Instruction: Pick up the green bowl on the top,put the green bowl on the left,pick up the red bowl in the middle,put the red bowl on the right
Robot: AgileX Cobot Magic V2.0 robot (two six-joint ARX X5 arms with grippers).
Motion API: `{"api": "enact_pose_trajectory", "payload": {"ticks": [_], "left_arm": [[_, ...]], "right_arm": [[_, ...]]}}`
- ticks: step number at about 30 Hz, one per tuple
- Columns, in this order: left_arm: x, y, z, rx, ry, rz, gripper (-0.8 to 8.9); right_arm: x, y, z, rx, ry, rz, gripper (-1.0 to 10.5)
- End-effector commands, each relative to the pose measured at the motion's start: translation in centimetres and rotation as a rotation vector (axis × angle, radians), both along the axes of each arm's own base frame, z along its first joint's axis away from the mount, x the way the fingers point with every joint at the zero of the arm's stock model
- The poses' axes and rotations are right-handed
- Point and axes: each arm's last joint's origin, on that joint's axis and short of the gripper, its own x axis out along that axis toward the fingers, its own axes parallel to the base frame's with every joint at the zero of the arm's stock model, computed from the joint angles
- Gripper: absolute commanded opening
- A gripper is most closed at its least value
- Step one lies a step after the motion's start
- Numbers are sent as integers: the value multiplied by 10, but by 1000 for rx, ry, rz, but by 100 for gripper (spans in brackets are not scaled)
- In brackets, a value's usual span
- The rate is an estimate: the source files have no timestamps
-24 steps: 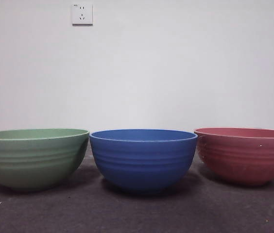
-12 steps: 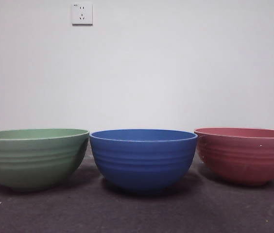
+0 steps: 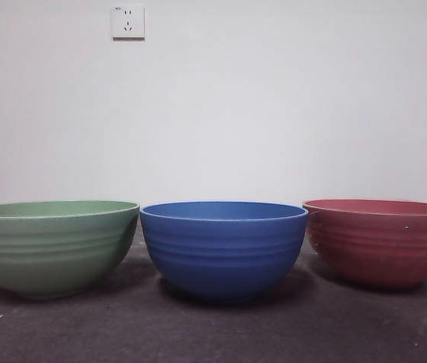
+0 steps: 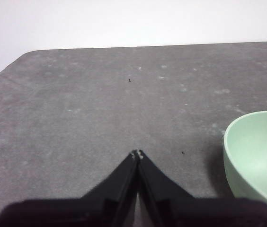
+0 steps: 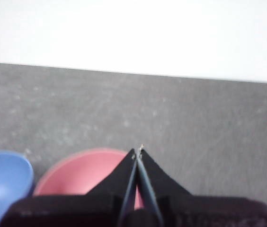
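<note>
While both arms wait out of the front view, I see three bowls in a row on the bench (image 3: 213,333): the green bowl (image 3: 53,246) left, one blue bowl (image 3: 222,248) middle, the red bowl (image 3: 384,240) right, rims nearly touching. Left claw (image 4: 137,153) and right claw (image 5: 137,151) are pressed together, empty, with bare bench beyond.

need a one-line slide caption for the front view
Green bowl, blue bowl and red bowl stand upright in a row on the dark table, no arm in sight.
</note>
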Motion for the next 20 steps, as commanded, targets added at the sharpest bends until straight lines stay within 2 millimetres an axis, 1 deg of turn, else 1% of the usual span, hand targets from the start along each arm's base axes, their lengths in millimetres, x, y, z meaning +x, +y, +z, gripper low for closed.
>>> {"api": "enact_pose_trajectory", "payload": {"ticks": [1, 5, 8, 14, 17, 20], "left_arm": [[1, 0, -4, -6, 11, 4, -3], [1, 0, -4, -6, 11, 4, -3], [1, 0, -4, -6, 11, 4, -3], [1, 0, -4, -6, 11, 4, -3], [1, 0, -4, -6, 11, 4, -4], [1, 0, -4, -6, 11, 4, -3]], "right_arm": [[5, -2, -31, -1, 0, 25, -16], [8, -5, -56, 5, -4, 20, -16], [8, -6, -67, 3, 5, 11, -16], [8, -6, -81, -2, 23, 13, -16], [7, -6, -80, 8, 20, 11, -16], [7, -6, -80, 69, 36, 1, -16]]}}
